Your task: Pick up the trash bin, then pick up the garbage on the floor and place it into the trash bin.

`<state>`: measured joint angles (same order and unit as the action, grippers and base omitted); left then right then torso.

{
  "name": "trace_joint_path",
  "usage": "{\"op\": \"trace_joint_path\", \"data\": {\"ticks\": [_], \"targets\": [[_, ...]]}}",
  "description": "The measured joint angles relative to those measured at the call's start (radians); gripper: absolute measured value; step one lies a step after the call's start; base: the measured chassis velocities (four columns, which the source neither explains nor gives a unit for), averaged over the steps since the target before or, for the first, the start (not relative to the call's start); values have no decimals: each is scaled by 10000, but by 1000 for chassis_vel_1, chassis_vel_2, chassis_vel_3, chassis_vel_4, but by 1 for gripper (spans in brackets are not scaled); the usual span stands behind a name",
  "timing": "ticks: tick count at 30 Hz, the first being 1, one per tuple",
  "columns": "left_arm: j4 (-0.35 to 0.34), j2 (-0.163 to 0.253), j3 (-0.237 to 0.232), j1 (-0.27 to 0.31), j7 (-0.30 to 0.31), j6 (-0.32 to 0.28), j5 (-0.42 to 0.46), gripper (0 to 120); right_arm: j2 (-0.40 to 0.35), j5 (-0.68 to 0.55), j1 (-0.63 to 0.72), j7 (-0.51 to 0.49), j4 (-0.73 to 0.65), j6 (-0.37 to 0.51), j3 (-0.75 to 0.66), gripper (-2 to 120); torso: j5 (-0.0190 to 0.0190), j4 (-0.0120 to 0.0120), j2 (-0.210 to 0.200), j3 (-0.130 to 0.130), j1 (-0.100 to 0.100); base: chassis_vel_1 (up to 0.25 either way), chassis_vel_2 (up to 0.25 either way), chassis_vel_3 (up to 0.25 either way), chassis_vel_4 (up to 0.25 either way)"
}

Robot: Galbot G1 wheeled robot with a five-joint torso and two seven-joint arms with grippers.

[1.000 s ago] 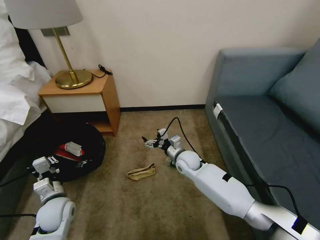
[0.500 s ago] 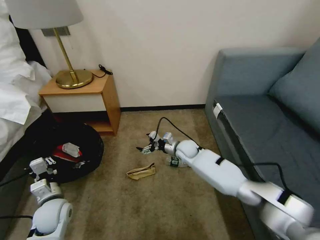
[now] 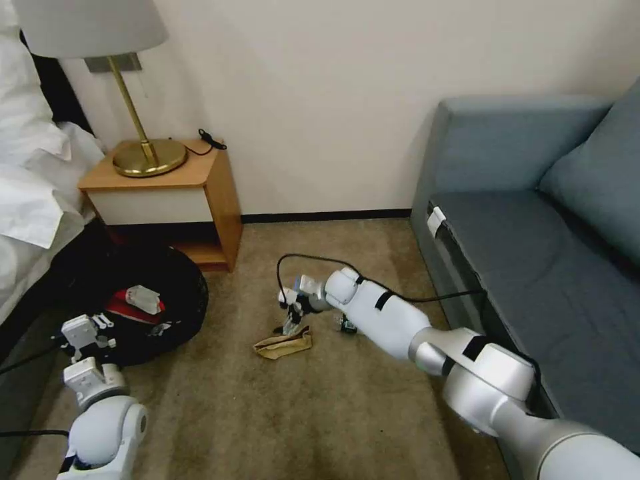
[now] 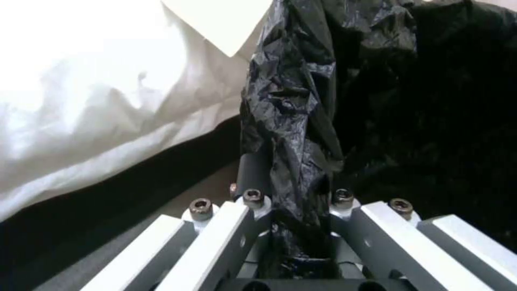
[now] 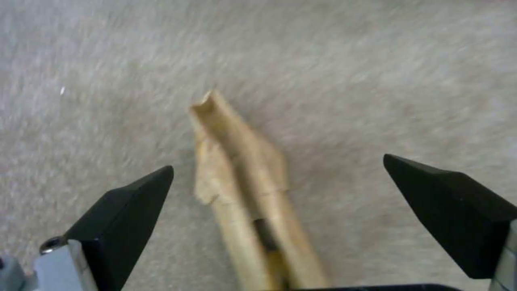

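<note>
Right gripper [image 5: 277,182] jaws wide astride tan paper [image 5: 245,190]; left gripper [image 4: 293,226] apparently pinching bin bag [image 4: 293,121].

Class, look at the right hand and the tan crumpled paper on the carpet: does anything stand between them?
Nothing visible does. The right hand hangs open just above the tan crumpled paper, whose end lies between the fingers on bare carpet. The small bottle lies off to the side, by the arm.

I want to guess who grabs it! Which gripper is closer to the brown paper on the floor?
Right. The right gripper hangs open just above the brown paper, its fingers on either side. The left gripper is far off, shut on the trash bin.
</note>
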<state>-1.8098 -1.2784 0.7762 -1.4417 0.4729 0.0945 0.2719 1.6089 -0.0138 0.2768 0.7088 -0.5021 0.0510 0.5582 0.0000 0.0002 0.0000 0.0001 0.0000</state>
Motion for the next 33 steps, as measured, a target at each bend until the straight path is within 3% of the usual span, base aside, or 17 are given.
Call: {"op": "trace_joint_path", "data": {"ticks": [10, 20, 33], "targets": [[-34, -61, 36, -144, -4, 68, -38, 7, 31, 1102, 496, -727, 897, -380, -271, 100, -1, -4, 0, -1, 0, 0, 0, 0, 0], [-12, -136, 11, -230, -23, 204, -131, 7, 8, 1296, 618, -1162, 1202, -615, -479, 98, -1, -3, 0, -1, 0, 0, 0, 0, 0], [65, -65, 31, -207, -27, 238, -89, 7, -7, 1081, 604, -1220, 1049, -777, -569, 49, 0, -3, 0, -1, 0, 0, 0, 0, 0]]}}
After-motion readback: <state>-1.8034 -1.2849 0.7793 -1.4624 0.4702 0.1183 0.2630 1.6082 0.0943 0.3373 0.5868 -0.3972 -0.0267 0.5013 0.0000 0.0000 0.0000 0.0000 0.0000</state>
